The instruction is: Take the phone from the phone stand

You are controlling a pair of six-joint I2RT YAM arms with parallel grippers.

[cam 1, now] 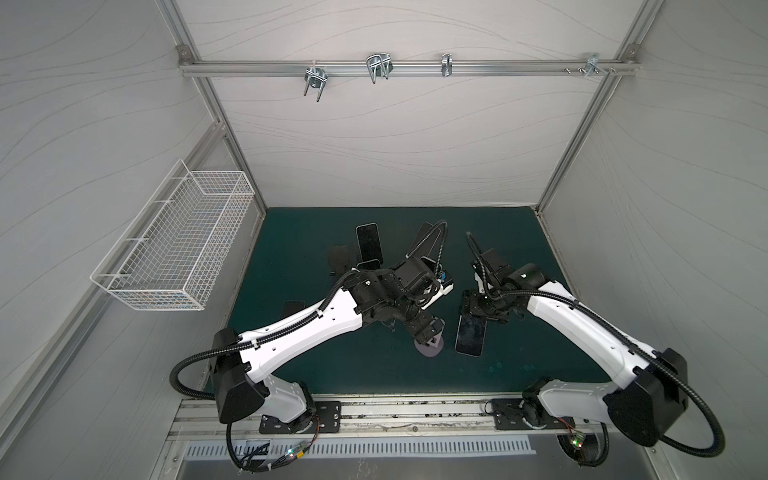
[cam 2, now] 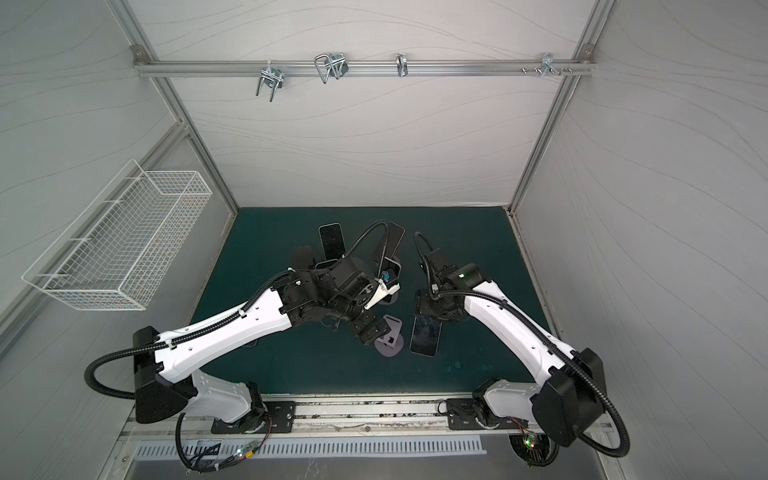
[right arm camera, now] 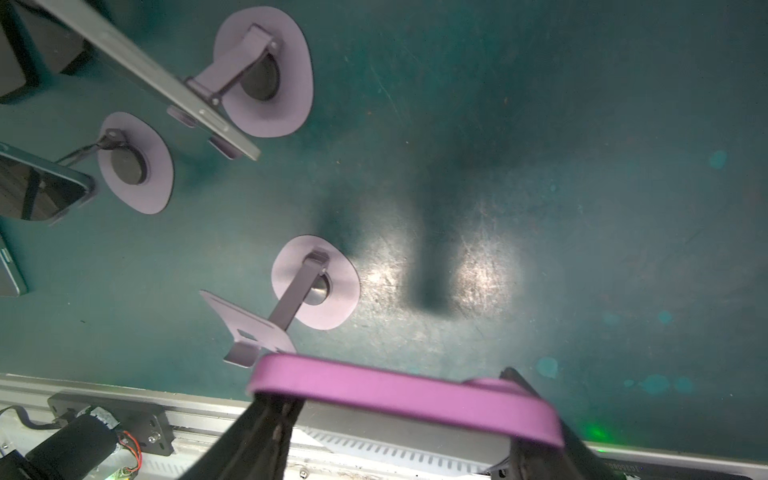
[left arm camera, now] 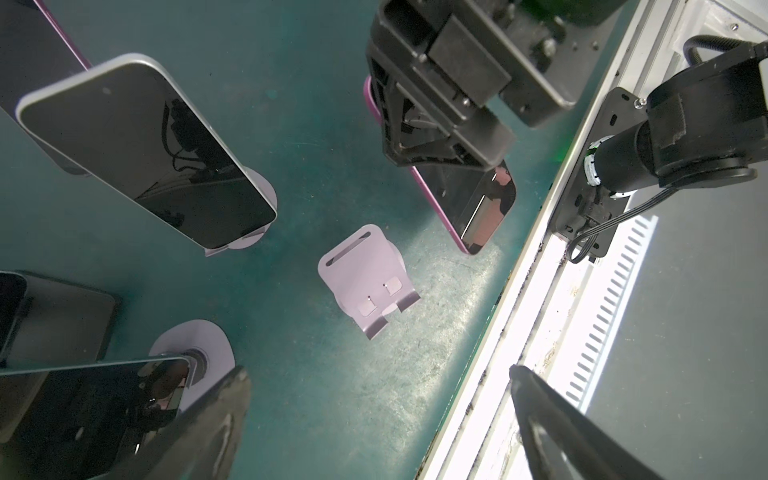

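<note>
The phone (cam 1: 470, 334) (cam 2: 424, 336) has a dark screen and a purple case. It is off its stand, and my right gripper (cam 1: 471, 307) (right arm camera: 395, 399) is shut across its upper end. In the right wrist view its purple edge (right arm camera: 399, 395) spans the two fingers. The lilac phone stand (cam 1: 430, 345) (cam 2: 390, 338) (left arm camera: 365, 278) stands empty on the green mat just left of the phone. My left gripper (cam 1: 424, 328) (left arm camera: 378, 374) hovers over the stand, open wide, with nothing between its fingers. From the left wrist the phone (left arm camera: 478, 203) hangs below the right gripper.
Other phones (cam 1: 368, 243) (left arm camera: 145, 153) rest on lilac stands (right arm camera: 266, 70) behind the left arm. A dark phone (cam 1: 293, 307) lies flat at the mat's left. A white wire basket (cam 1: 178, 249) hangs on the left wall. The metal rail (left arm camera: 540, 291) runs along the mat's front edge.
</note>
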